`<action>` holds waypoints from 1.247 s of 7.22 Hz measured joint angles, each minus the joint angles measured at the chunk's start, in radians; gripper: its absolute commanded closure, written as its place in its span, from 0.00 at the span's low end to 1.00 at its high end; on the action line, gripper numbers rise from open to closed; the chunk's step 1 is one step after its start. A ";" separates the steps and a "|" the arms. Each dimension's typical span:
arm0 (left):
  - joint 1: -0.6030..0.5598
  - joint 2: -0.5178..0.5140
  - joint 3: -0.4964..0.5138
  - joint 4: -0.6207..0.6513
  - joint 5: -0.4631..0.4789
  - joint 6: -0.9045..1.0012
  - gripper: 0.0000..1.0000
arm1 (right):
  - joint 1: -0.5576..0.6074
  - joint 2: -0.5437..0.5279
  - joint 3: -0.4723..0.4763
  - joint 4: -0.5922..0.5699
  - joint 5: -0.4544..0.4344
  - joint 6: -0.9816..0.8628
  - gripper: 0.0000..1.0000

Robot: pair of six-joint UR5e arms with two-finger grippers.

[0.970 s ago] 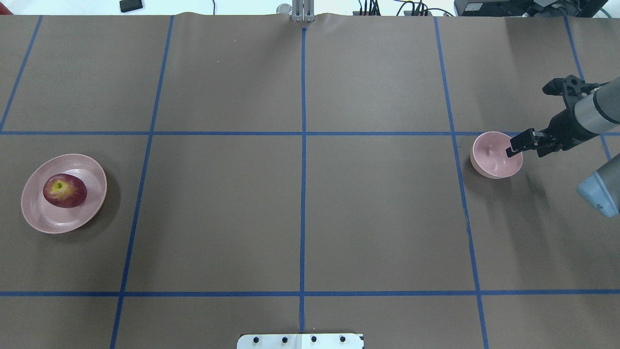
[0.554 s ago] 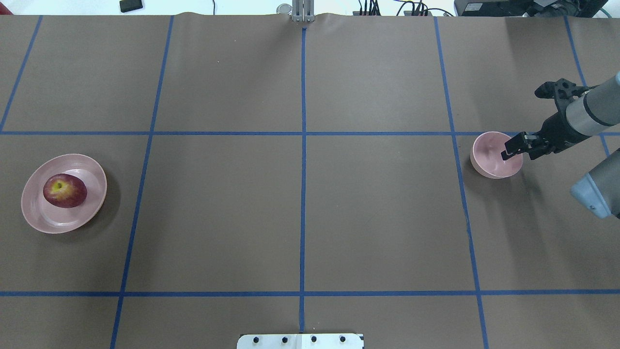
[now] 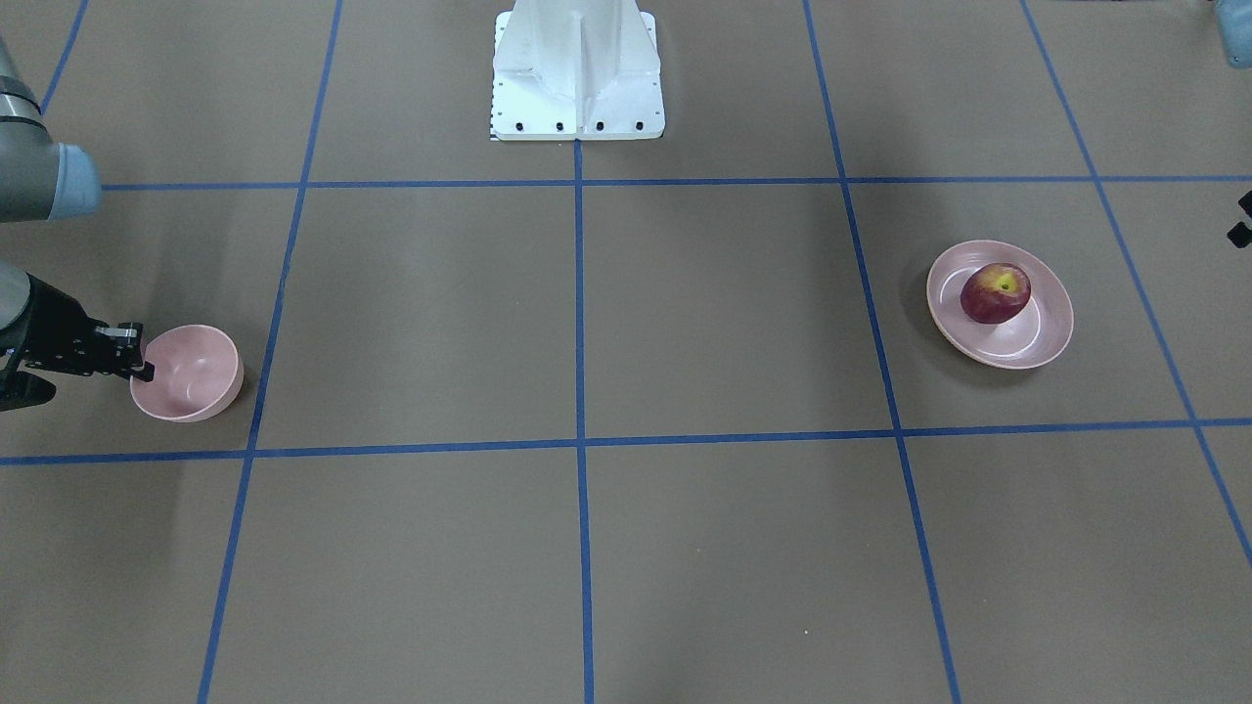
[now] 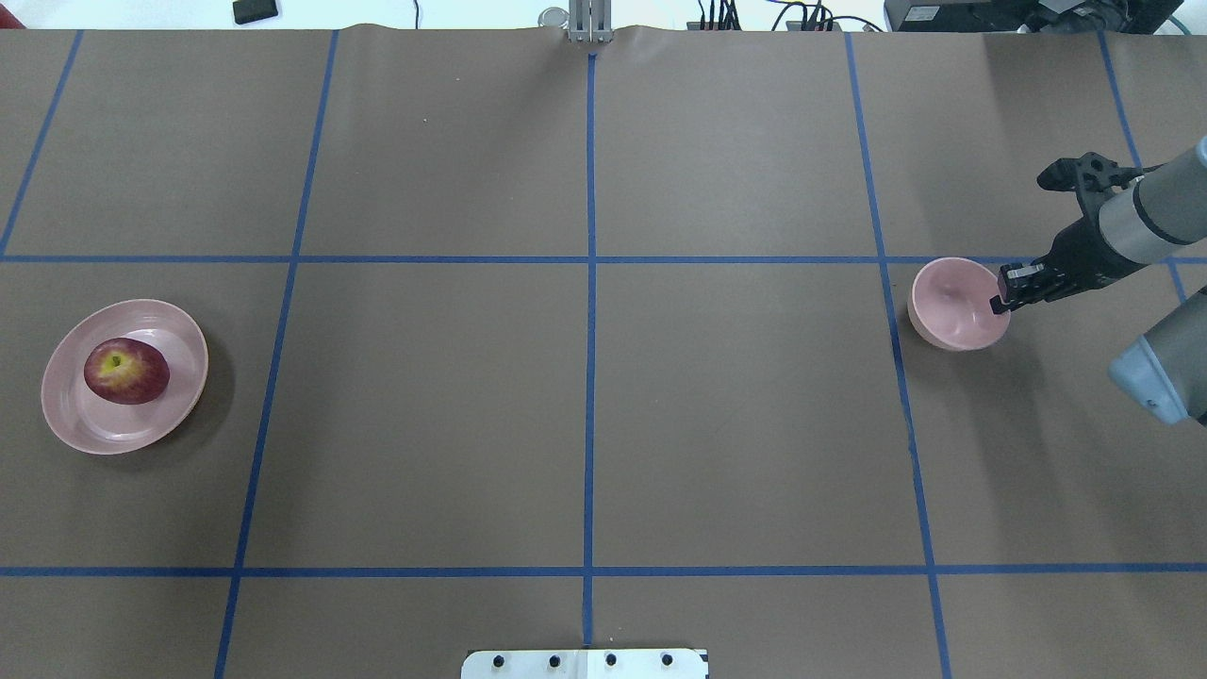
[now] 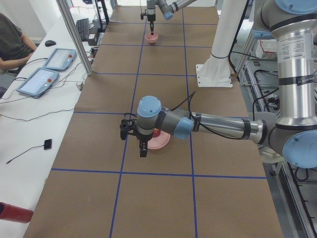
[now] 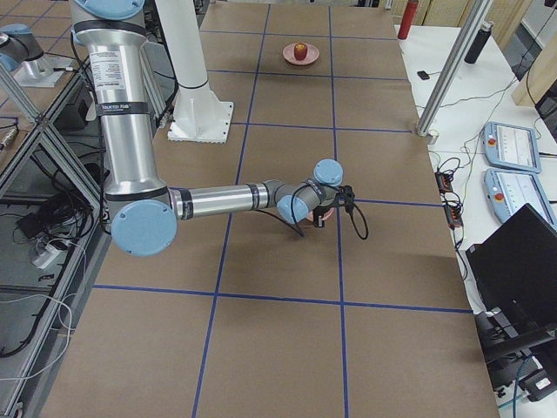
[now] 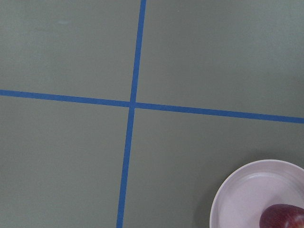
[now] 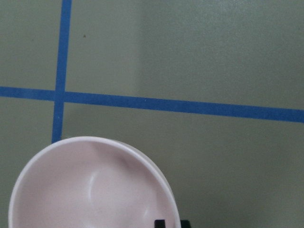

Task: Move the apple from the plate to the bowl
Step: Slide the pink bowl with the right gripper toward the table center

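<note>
The dark-red apple (image 4: 126,372) lies on the pale-pink plate (image 4: 184,332) at the table's left; both also show in the front-facing view, apple (image 3: 996,291) on plate (image 3: 1049,337). The small pink bowl (image 4: 948,316) stands at the right. My right gripper (image 4: 999,301) is at the bowl's right rim, its jaws close together astride the rim in the right wrist view (image 8: 172,222). My left gripper (image 5: 142,148) hangs near the plate and shows clearly only in the exterior left view, its jaws open. The left wrist view shows the plate (image 7: 237,190) and the apple's edge (image 7: 282,217).
Blue tape lines (image 4: 590,283) cross the brown table cover. The robot's white base (image 3: 577,68) stands at the near middle edge. Tablets (image 5: 37,82) and a seated person (image 5: 12,44) are beside the table, and a red bottle (image 5: 15,212) lies at its end.
My right gripper has come down from over the bowl's inside to its right rim and closed on it. The bowl has shifted slightly left. Apple and plate have not moved.
</note>
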 measured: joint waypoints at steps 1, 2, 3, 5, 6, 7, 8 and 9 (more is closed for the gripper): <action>-0.001 0.000 -0.002 0.000 0.000 0.000 0.02 | 0.000 0.001 0.030 -0.004 0.006 0.022 1.00; -0.001 0.000 -0.002 0.000 0.000 0.000 0.02 | 0.001 0.007 0.066 -0.006 0.006 0.064 1.00; -0.001 0.000 -0.002 0.000 0.000 0.000 0.02 | -0.003 0.023 0.097 -0.008 0.003 0.104 1.00; -0.002 0.000 -0.009 0.001 -0.002 -0.001 0.02 | -0.077 0.153 0.102 -0.057 -0.037 0.282 1.00; -0.002 0.000 -0.011 0.001 -0.001 0.001 0.02 | -0.123 0.273 0.071 -0.134 -0.067 0.377 1.00; -0.003 0.000 -0.013 -0.006 -0.001 0.002 0.02 | -0.163 0.400 0.016 -0.208 -0.106 0.454 1.00; -0.004 0.008 -0.024 -0.016 -0.001 0.002 0.02 | -0.202 0.516 -0.058 -0.245 -0.150 0.534 1.00; -0.003 0.023 -0.041 -0.023 0.000 0.001 0.02 | -0.235 0.629 -0.155 -0.254 -0.190 0.592 1.00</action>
